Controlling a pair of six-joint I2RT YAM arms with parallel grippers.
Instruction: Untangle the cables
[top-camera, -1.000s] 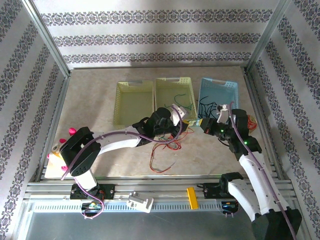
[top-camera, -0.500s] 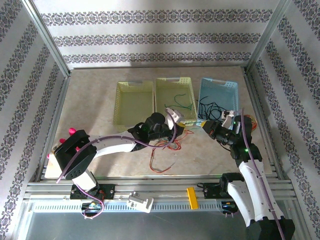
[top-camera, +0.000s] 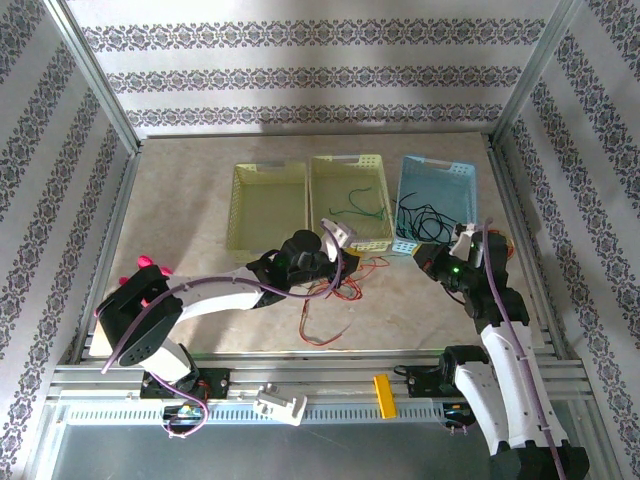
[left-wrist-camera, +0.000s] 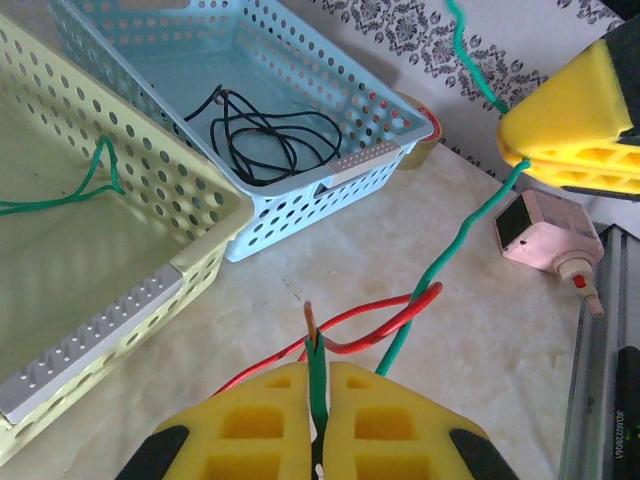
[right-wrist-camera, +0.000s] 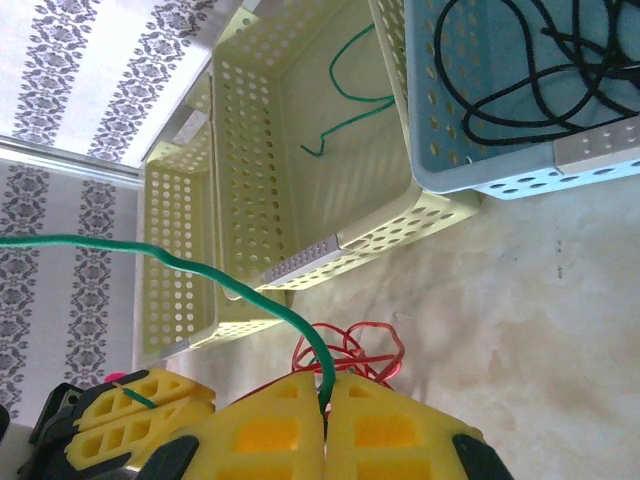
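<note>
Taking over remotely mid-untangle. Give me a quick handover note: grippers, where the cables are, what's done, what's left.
Left gripper: shut on the green cable.
Right gripper: shut on the same green cable, which is stretched between the two grippers above the table.
Red cable: on the table in front of the baskets, looped around the held green cable.
Done: black cable lies in the blue basket; second green cable lies in the middle basket.
Left: work the held green cable free of the red one, then probably put both in baskets.
</note>
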